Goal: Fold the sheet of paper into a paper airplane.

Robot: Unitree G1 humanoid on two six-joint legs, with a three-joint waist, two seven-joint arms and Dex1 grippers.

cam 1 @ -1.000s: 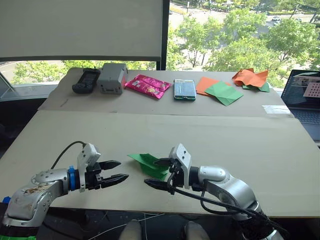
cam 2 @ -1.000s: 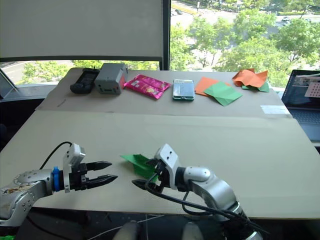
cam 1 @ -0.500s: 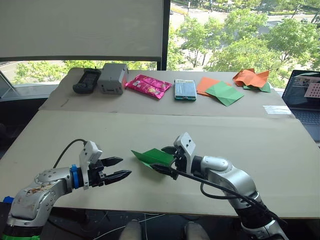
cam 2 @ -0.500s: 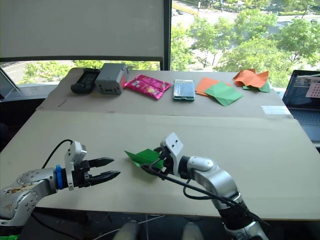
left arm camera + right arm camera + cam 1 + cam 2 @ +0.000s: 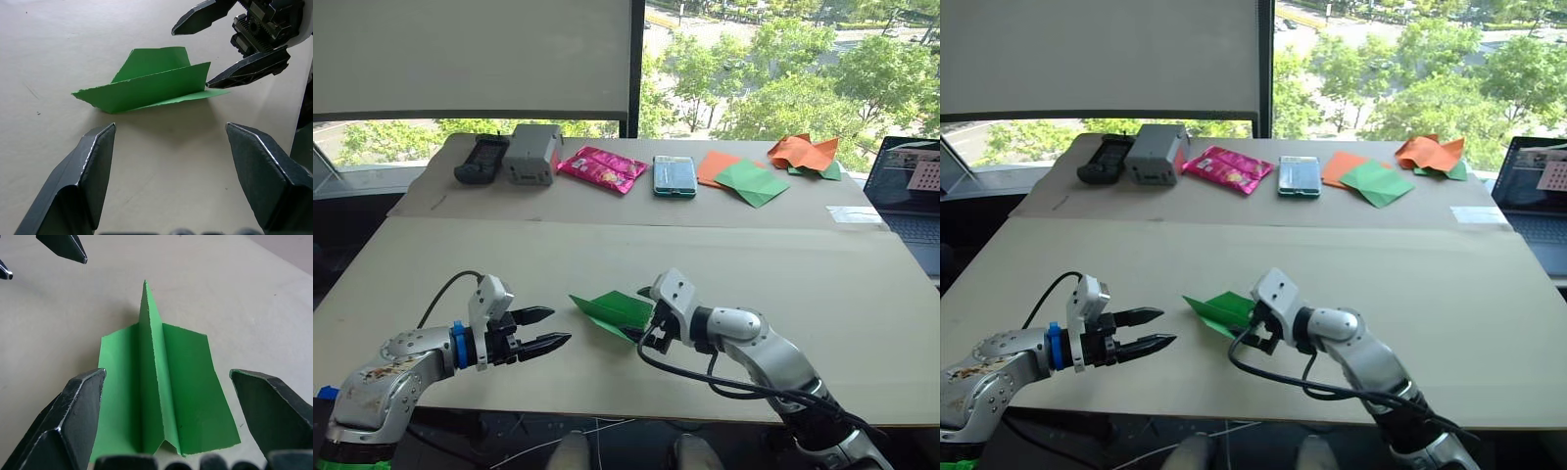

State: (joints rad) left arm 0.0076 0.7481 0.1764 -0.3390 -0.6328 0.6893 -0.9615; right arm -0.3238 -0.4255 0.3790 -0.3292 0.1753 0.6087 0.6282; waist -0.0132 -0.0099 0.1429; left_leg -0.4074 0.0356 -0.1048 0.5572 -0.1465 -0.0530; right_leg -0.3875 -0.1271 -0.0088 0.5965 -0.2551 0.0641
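Note:
The sheet of paper, bright green, lies on the tan table (image 5: pixel 460 264) folded into a pointed paper airplane (image 5: pixel 615 310) with a raised middle ridge (image 5: pixel 149 362). Its nose points toward my left gripper. My right gripper (image 5: pixel 644 315) sits at the plane's tail, open, with one finger on each side of the tail (image 5: pixel 166 373). One of its fingertips (image 5: pixel 215 82) is at the tail edge; I cannot tell whether it touches. My left gripper (image 5: pixel 558 327) is open, a short way off the nose, level with the table (image 5: pixel 170 125).
Along the far side lie a black handset (image 5: pixel 481 157), a grey box (image 5: pixel 533 153), a pink packet (image 5: pixel 602 167), a phone (image 5: pixel 674 176), flat orange and darker green squares (image 5: pixel 751 182) and crumpled orange paper (image 5: pixel 803 152). A laptop (image 5: pixel 911 186) stands at the right edge.
The right gripper moved the plane from near the front edge a little farther in, its fingers open before as now; the plane now rests on the table. The left gripper has barely moved.

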